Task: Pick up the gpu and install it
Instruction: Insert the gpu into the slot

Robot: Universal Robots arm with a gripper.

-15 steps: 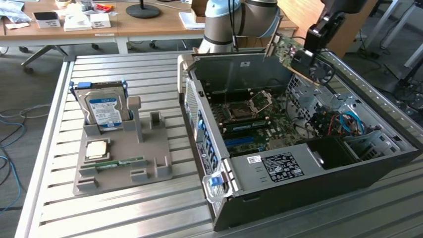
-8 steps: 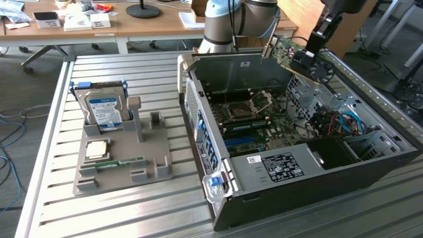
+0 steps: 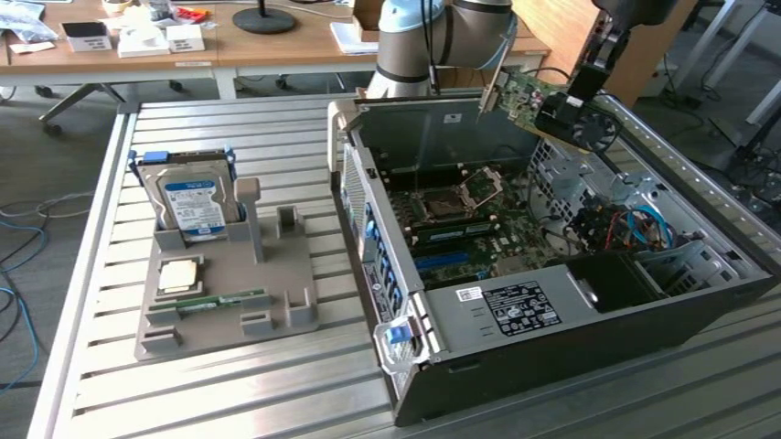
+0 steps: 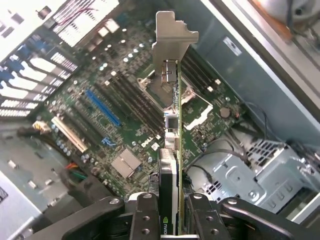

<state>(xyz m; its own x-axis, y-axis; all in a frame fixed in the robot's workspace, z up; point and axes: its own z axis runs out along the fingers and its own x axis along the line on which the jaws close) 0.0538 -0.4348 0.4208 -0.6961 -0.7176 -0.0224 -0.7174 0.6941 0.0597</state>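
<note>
The gpu (image 3: 528, 94) hangs tilted in the air above the back corner of the open computer case (image 3: 550, 320), with my gripper (image 3: 576, 99) shut on it. In the wrist view the gpu (image 4: 172, 130) shows edge-on, its silvery end bracket (image 4: 172, 45) pointing away from me and its dark fan side clamped between my gripper (image 4: 171, 220) fingers (image 4: 145, 215). Well below it lies the green motherboard (image 4: 135, 115) with a blue slot (image 4: 102, 107) and a pale slot (image 4: 67, 132). The card touches no slot.
A grey parts holder (image 3: 226, 311) on the slatted table at the exterior view's left carries an upright hard drive (image 3: 189, 206), a processor (image 3: 179, 274) and a memory stick (image 3: 219, 302). The arm's base (image 3: 422, 37) stands behind the case. Cables (image 3: 641, 229) fill the case's right side.
</note>
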